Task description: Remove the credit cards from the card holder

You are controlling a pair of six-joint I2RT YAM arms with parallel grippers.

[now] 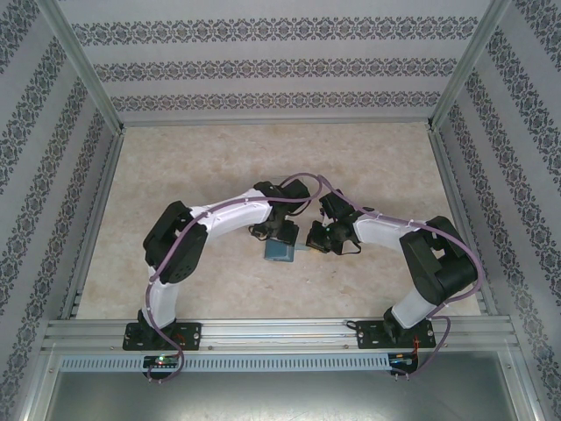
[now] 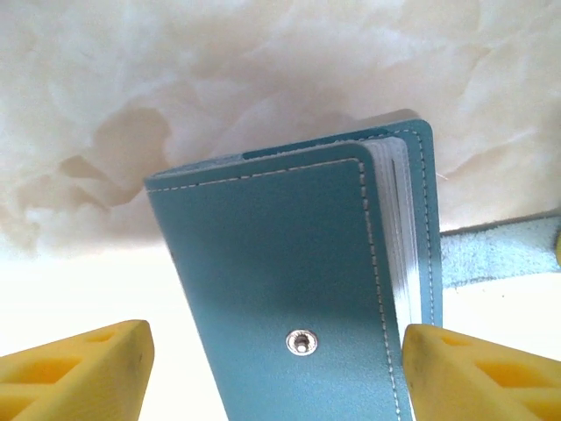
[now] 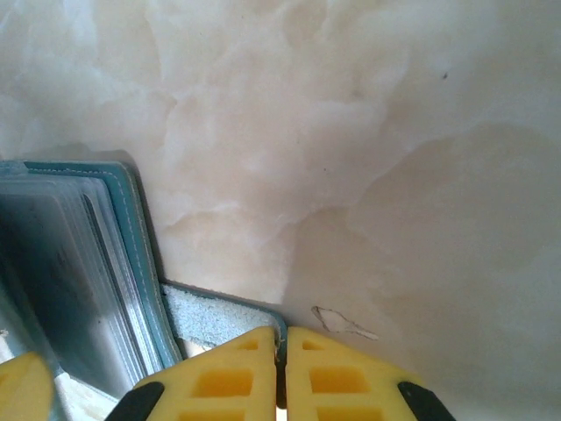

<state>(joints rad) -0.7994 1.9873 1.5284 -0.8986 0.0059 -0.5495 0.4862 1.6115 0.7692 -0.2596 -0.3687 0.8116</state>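
Note:
The teal card holder [image 1: 280, 252] lies flat on the table between the two arms, nearly shut like a book. In the left wrist view its cover [image 2: 289, 254] with a metal snap [image 2: 301, 342] fills the space between my yellow fingers. My left gripper [image 2: 276, 338] is open around it: the right finger [image 2: 456, 368] sits at the holder's edge and the left finger [image 2: 88, 360] stands apart. My right gripper [image 3: 282, 338] is shut on the holder's closing tab [image 3: 210, 316]. Clear inner sleeves [image 3: 79, 281] show. The credit cards are hidden inside.
The pale marbled table [image 1: 263, 167] stretches behind the holder. Patterned walls [image 1: 263, 66] and metal frame rails [image 1: 272, 333] enclose it on all sides. A small chip marks the surface [image 3: 346, 323] beside my right fingers.

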